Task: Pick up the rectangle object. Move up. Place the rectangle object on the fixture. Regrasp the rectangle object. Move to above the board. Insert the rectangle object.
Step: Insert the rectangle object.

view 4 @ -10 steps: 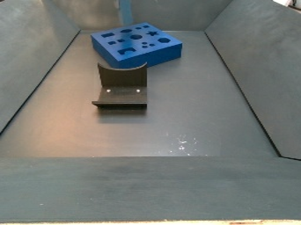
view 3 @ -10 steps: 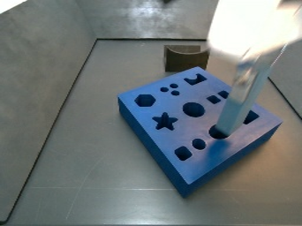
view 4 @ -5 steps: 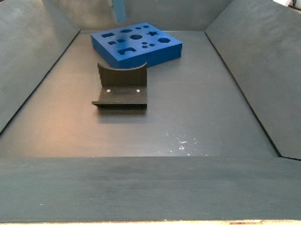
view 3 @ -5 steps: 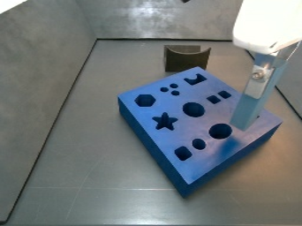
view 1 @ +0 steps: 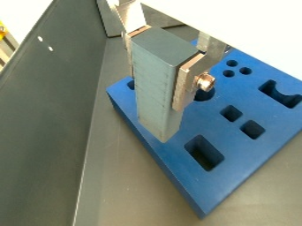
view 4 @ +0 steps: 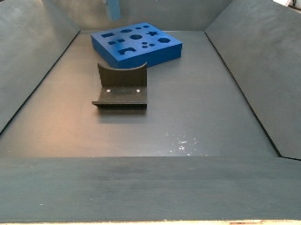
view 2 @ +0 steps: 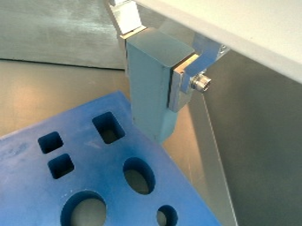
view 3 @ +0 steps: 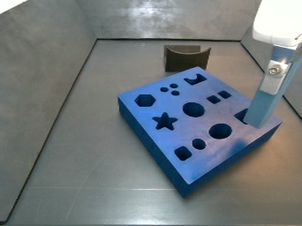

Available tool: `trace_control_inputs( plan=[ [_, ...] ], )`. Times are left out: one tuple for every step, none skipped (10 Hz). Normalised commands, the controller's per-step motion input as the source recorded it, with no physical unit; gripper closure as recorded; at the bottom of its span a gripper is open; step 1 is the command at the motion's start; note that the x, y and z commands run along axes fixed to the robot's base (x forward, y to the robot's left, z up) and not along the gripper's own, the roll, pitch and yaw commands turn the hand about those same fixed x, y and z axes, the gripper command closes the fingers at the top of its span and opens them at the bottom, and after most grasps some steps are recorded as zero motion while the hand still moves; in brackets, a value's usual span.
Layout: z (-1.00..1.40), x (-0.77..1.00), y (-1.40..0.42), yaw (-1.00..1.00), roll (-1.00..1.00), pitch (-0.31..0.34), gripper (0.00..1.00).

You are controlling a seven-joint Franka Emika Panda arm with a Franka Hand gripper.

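Observation:
My gripper (view 3: 275, 72) is shut on the rectangle object (view 3: 262, 104), a light-blue slab held upright with its lower end over the right corner of the board (view 3: 177, 110). Both wrist views show the silver fingers (view 1: 186, 81) (view 2: 181, 85) clamping the slab (view 1: 156, 88) (view 2: 151, 88) near its top. Its lower end hangs at the board's edge (view 1: 242, 168) (view 2: 71, 190), beside a rectangular cut-out (view 1: 203, 153); whether it touches the board I cannot tell. The dark fixture (view 3: 184, 57) (view 4: 120, 86) stands on the floor apart from the board (view 4: 135, 46). In that side view only a sliver of the slab (view 4: 113, 8) shows.
Sloped grey walls (view 3: 48, 53) (view 4: 253, 79) enclose the dark floor (view 4: 165, 132). One wall (view 1: 59, 97) (view 2: 253, 132) runs close beside the board's edge under the gripper.
The gripper has carried the upright slab rightward across the board, from over the round holes to the board's right corner. Board and fixture have not moved.

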Motion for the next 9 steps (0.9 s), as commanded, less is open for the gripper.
trace_control_inputs(
  plan=[
    [0.09,1.00,0.00,0.00,0.16,-0.477,1.00],
    [0.17,0.91,0.00,0.00,0.24,-0.649,1.00],
    [-0.05,0.00,0.00,0.00,0.00,0.000,1.00],
    [-0.33,1.00,0.17,-0.16,0.32,-0.149,1.00],
    [-0.33,1.00,0.42,-0.02,0.23,-0.186,1.00],
    [0.00,0.24,0.00,-0.25,0.40,0.000,1.00],
    [-0.16,0.00,0.06,-0.15,0.66,0.337,1.00],
    [0.00,-0.06,0.31,-0.17,0.92,0.514,1.00],
    [-0.03,-0.07,0.02,0.00,0.16,0.137,1.00]
  ],
)
